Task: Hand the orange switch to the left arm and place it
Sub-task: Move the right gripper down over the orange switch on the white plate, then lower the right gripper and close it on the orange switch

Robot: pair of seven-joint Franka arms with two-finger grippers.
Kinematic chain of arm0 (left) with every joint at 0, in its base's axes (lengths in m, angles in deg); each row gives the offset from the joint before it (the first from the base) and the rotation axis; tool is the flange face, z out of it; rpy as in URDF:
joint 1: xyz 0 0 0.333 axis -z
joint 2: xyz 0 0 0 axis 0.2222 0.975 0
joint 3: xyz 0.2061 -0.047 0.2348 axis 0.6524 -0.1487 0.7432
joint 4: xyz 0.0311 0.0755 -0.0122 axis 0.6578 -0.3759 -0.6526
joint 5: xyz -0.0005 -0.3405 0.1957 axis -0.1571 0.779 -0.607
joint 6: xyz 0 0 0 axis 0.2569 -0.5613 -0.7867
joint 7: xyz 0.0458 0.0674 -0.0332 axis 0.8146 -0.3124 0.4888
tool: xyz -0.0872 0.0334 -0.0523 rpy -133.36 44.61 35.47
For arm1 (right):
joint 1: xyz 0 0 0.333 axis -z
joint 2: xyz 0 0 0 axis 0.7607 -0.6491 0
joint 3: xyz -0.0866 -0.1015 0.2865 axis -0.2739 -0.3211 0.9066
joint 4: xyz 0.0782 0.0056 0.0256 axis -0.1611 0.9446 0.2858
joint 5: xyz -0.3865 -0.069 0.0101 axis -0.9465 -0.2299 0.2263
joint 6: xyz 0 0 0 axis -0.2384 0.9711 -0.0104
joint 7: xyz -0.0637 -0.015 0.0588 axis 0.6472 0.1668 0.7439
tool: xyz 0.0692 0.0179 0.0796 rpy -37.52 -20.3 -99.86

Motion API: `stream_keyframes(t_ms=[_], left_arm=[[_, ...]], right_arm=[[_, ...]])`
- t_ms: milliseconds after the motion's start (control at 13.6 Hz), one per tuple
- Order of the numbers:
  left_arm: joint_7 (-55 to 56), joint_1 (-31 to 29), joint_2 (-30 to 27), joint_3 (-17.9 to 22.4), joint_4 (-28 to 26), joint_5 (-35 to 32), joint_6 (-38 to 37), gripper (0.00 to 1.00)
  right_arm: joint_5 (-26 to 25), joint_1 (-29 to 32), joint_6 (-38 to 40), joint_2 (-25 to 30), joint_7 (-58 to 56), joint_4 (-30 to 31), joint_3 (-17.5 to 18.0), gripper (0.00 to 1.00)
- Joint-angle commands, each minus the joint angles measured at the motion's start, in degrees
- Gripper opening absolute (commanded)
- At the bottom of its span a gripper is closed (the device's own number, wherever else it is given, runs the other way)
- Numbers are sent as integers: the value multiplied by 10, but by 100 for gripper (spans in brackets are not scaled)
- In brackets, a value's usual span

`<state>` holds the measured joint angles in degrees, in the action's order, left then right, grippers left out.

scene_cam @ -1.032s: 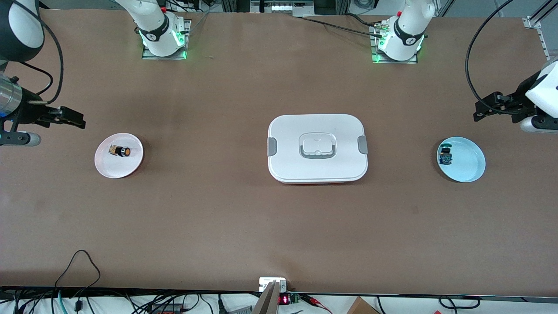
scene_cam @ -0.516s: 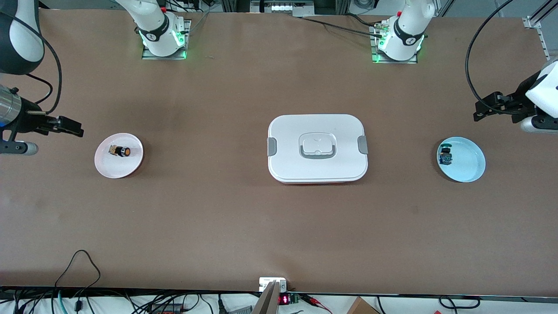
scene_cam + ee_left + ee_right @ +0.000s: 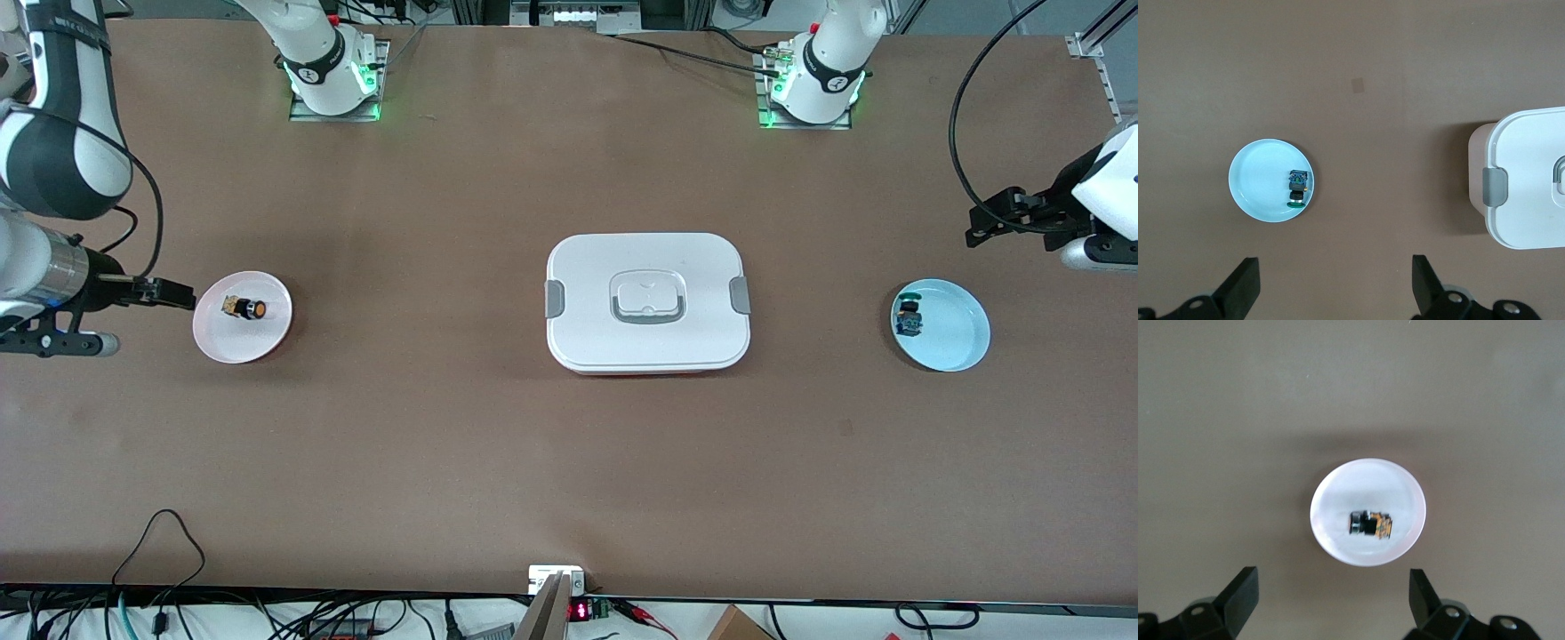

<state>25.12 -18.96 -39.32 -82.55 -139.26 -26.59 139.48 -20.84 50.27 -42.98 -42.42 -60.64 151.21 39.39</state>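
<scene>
The orange switch [image 3: 244,308] lies on its side on a small pink-white plate [image 3: 267,340] toward the right arm's end of the table; it also shows in the right wrist view [image 3: 1371,523]. My right gripper [image 3: 169,292] is open and empty, up in the air just beside that plate's outer rim; in its wrist view [image 3: 1332,593] the plate [image 3: 1338,500] lies ahead of the fingers. The white box [image 3: 647,300] stands at the table's middle. My left gripper [image 3: 996,218] is open and empty, waiting above the table near the blue plate [image 3: 956,342].
A green-capped blue switch [image 3: 909,317] lies on the blue plate, also in the left wrist view [image 3: 1297,189]. The box's end with a grey clip [image 3: 1495,189] shows in the left wrist view. Arm bases [image 3: 333,71] stand along the table's top edge.
My right gripper has moved toward the pink-white plate and down closer to the table. The left arm, switch and box have not moved.
</scene>
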Motion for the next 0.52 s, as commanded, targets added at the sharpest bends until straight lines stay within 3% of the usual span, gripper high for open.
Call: stream_keyframes(t_ms=[0, 442], left_arm=[[-1, 1, 7, 0, 17, -2, -13, 100], [-1, 1, 7, 0, 17, -2, -13, 100]], right_arm=[[-13, 8, -28, -36, 1, -4, 3, 100], [-14, 27, -201, -39, 1, 140, 3, 100]])
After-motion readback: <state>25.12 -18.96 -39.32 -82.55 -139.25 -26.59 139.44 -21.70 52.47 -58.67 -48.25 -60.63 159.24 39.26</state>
